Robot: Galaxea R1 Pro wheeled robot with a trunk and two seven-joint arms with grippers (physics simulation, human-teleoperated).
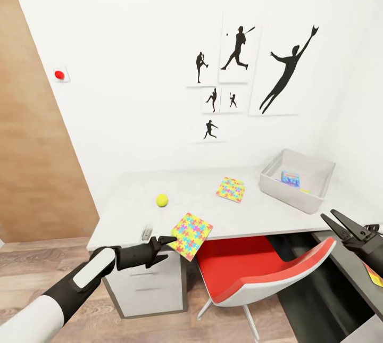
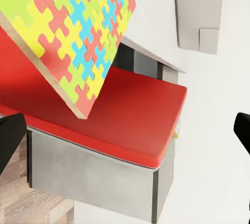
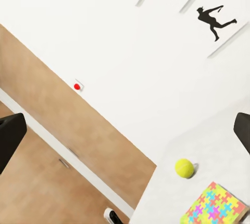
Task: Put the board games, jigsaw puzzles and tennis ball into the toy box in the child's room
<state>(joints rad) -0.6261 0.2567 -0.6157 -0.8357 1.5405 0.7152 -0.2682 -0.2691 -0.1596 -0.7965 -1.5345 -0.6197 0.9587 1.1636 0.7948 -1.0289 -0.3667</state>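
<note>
I am facing the table (image 1: 133, 215) in the child's room, my left arm reaching for a puzzle at its near edge.

Largest first: the long grey table runs along the white wall, with a red chair (image 1: 250, 268) tucked beneath it. The toy box (image 1: 276, 186) sits at the far right of the tabletop, a blue board game (image 1: 290, 178) lying inside. One jigsaw puzzle (image 1: 190, 235) overhangs the near edge, tilted; my left gripper (image 1: 169, 241) is near its left corner, but its fingers are open, not touching it. A second puzzle (image 1: 231, 189) lies flat left of the toy box. The tennis ball (image 1: 162, 200) rests further left. My right gripper (image 1: 335, 222) hovers near right, fingers spread apart.
</note>
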